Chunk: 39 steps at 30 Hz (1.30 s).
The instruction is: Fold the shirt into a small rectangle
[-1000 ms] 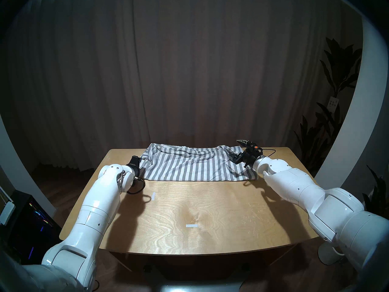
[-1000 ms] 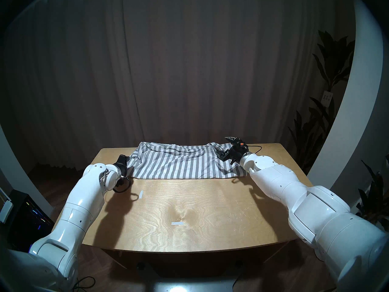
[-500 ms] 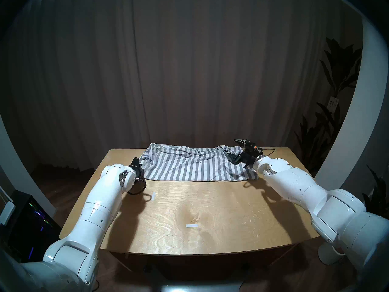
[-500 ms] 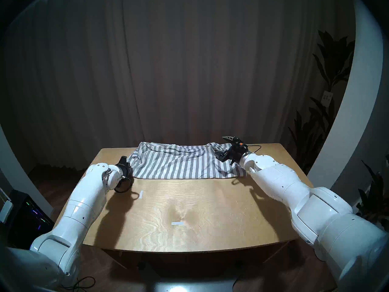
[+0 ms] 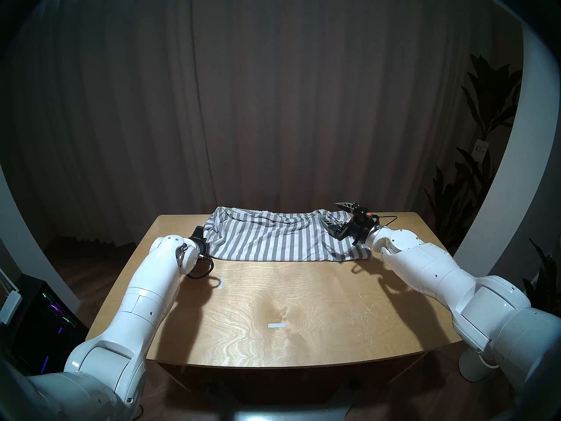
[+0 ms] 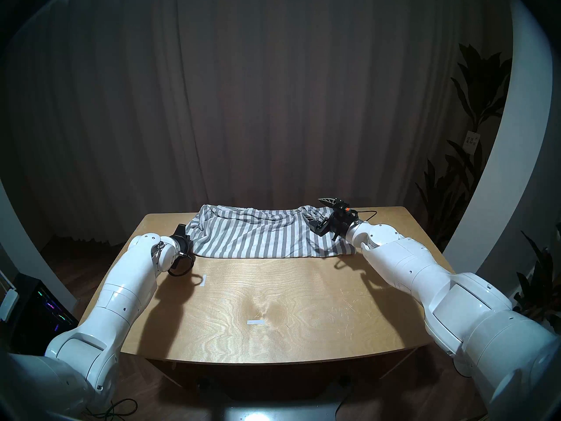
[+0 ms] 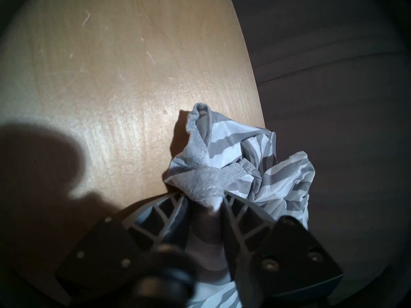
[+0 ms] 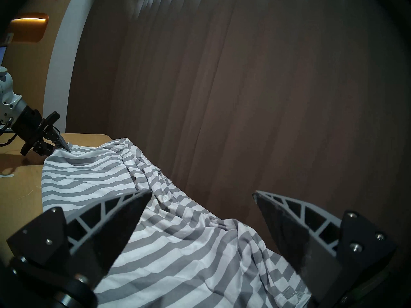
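The grey and white striped shirt (image 5: 273, 238) lies rumpled across the far half of the wooden table (image 5: 303, 305); it also shows in the other head view (image 6: 258, 235). My left gripper (image 7: 204, 196) is shut on the shirt's left edge, with a bunch of cloth and grey ribbed band (image 7: 200, 180) pinched between its fingers. In the head view it sits low at that edge (image 5: 202, 231). My right gripper (image 5: 335, 213) is open and empty, held just above the shirt's right end (image 8: 200, 245), jaws wide apart (image 8: 202, 194).
Two white tape marks (image 5: 277, 325) (image 5: 221, 283) lie on the table's near half. The far table edge runs just behind the shirt, with a curtain (image 5: 273, 107) beyond. A plant (image 5: 485, 138) stands at the right and a lit computer case (image 5: 39, 320) at the left.
My left arm has moved a little to the right, pushing the shirt's left edge inward. My right gripper has moved slightly left over the shirt, still open.
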Each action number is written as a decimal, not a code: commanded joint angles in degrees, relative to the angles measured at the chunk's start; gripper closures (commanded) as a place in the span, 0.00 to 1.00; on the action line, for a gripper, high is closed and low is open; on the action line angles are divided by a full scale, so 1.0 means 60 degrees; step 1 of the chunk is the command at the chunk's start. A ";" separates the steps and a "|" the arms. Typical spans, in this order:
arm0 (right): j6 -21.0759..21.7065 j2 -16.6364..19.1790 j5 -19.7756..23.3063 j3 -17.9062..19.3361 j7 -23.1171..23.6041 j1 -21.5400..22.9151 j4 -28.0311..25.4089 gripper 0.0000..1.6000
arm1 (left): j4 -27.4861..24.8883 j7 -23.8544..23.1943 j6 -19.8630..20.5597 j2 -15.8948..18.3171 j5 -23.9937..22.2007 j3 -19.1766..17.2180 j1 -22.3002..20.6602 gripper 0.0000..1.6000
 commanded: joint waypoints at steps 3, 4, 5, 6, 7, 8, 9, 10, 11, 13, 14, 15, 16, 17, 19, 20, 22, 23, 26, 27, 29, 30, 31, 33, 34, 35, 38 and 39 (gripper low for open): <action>-0.0072 0.0181 0.0087 0.0077 0.0084 -0.0100 -0.0475 0.00 | 0.0422 -0.0146 0.0045 -0.0196 0.0023 0.0132 -0.0271 1.00; -0.0072 0.0201 0.0093 0.0080 0.0097 -0.0121 -0.0505 0.00 | 0.0446 -0.0168 0.0047 -0.0205 0.0029 0.0141 -0.0306 1.00; -0.0071 0.0226 0.0101 0.0082 0.0116 -0.0145 -0.0546 0.00 | 0.0484 -0.0200 0.0050 -0.0219 0.0033 0.0152 -0.0348 1.00; -0.0070 0.0252 0.0110 0.0084 0.0133 -0.0172 -0.0588 0.00 | 0.0517 -0.0227 0.0054 -0.0233 0.0040 0.0168 -0.0396 1.00; -0.0069 0.0272 0.0117 0.0086 0.0146 -0.0191 -0.0620 0.00 | 0.0540 -0.0246 0.0058 -0.0245 0.0043 0.0180 -0.0432 1.00; -0.0068 0.0296 0.0127 0.0088 0.0165 -0.0219 -0.0664 0.00 | 0.0570 -0.0278 0.0061 -0.0259 0.0052 0.0198 -0.0487 1.00; -0.0067 0.0315 0.0133 0.0090 0.0179 -0.0239 -0.0695 0.00 | 0.0589 -0.0297 0.0065 -0.0274 0.0058 0.0212 -0.0527 1.00; -0.0066 0.0344 0.0143 0.0093 0.0195 -0.0269 -0.0739 0.00 | 0.0616 -0.0321 0.0069 -0.0294 0.0067 0.0232 -0.0584 1.00; -0.0066 0.0369 0.0152 0.0095 0.0208 -0.0296 -0.0777 0.00 | 0.0639 -0.0342 0.0072 -0.0312 0.0075 0.0250 -0.0630 1.00; -0.0063 0.0420 0.0171 0.0100 0.0233 -0.0356 -0.0846 0.00 | 0.0682 -0.0382 0.0079 -0.0354 0.0101 0.0293 -0.0730 1.00; -0.0060 0.0446 0.0182 0.0103 0.0244 -0.0389 -0.0874 0.00 | 0.0695 -0.0404 0.0081 -0.0381 0.0113 0.0314 -0.0783 1.00; -0.0059 0.0471 0.0191 0.0105 0.0252 -0.0420 -0.0903 0.00 | 0.0712 -0.0419 0.0084 -0.0407 0.0119 0.0331 -0.0829 1.00; -0.0055 0.0499 0.0204 0.0109 0.0261 -0.0462 -0.0935 0.00 | 0.0732 -0.0437 0.0084 -0.0438 0.0129 0.0355 -0.0884 1.00; -0.0052 0.0527 0.0216 0.0111 0.0272 -0.0502 -0.0967 0.00 | 0.0755 -0.0455 0.0085 -0.0466 0.0143 0.0383 -0.0935 1.00; -0.0046 0.0592 0.0242 0.0116 0.0290 -0.0596 -0.1022 0.00 | 0.0778 -0.0491 0.0090 -0.0532 0.0182 0.0437 -0.1044 1.00; -0.0041 0.0628 0.0258 0.0119 0.0298 -0.0656 -0.1050 0.00 | 0.0794 -0.0508 0.0091 -0.0570 0.0203 0.0466 -0.1106 1.00; -0.0037 0.0705 0.0283 0.0125 0.0308 -0.0763 -0.1097 0.00 | 0.0818 -0.0543 0.0094 -0.0637 0.0244 0.0523 -0.1221 1.00; -0.0034 0.0742 0.0296 0.0127 0.0316 -0.0819 -0.1119 0.00 | 0.0831 -0.0552 0.0098 -0.0670 0.0265 0.0553 -0.1275 1.00; -0.0025 0.0863 0.0337 0.0133 0.0331 -0.0997 -0.1172 0.00 | 0.0843 -0.0580 0.0108 -0.0764 0.0329 0.0650 -0.1441 1.00; -0.0022 0.0942 0.0369 0.0139 0.0341 -0.1118 -0.1207 0.00 | 0.0827 -0.0596 0.0114 -0.0818 0.0369 0.0709 -0.1546 1.00; -0.0021 0.1043 0.0405 0.0146 0.0350 -0.1258 -0.1254 0.00 | 0.0806 -0.0613 0.0116 -0.0864 0.0419 0.0761 -0.1668 1.00; -0.0018 0.1084 0.0419 0.0147 0.0352 -0.1318 -0.1260 0.00 | 0.0793 -0.0617 0.0109 -0.0868 0.0434 0.0765 -0.1727 1.00; -0.0017 0.1123 0.0434 0.0150 0.0353 -0.1374 -0.1278 0.00 | 0.0790 -0.0618 0.0106 -0.0869 0.0454 0.0776 -0.1777 1.00; -0.0018 0.1178 0.0457 0.0156 0.0355 -0.1454 -0.1316 0.00 | 0.0805 -0.0613 0.0090 -0.0865 0.0486 0.0785 -0.1841 1.00; -0.0022 0.1248 0.0489 0.0164 0.0359 -0.1554 -0.1366 0.00 | 0.0833 -0.0602 0.0067 -0.0830 0.0537 0.0788 -0.1920 1.00; -0.0025 0.1284 0.0508 0.0170 0.0360 -0.1603 -0.1399 0.00 | 0.0849 -0.0600 0.0058 -0.0815 0.0562 0.0790 -0.1955 1.00; -0.0039 0.1390 0.0561 0.0192 0.0361 -0.1738 -0.1507 0.00 | 0.0888 -0.0600 0.0025 -0.0779 0.0634 0.0796 -0.2043 1.00; -0.0044 0.1440 0.0586 0.0202 0.0358 -0.1797 -0.1565 0.00 | 0.0892 -0.0608 0.0005 -0.0783 0.0654 0.0792 -0.2080 1.00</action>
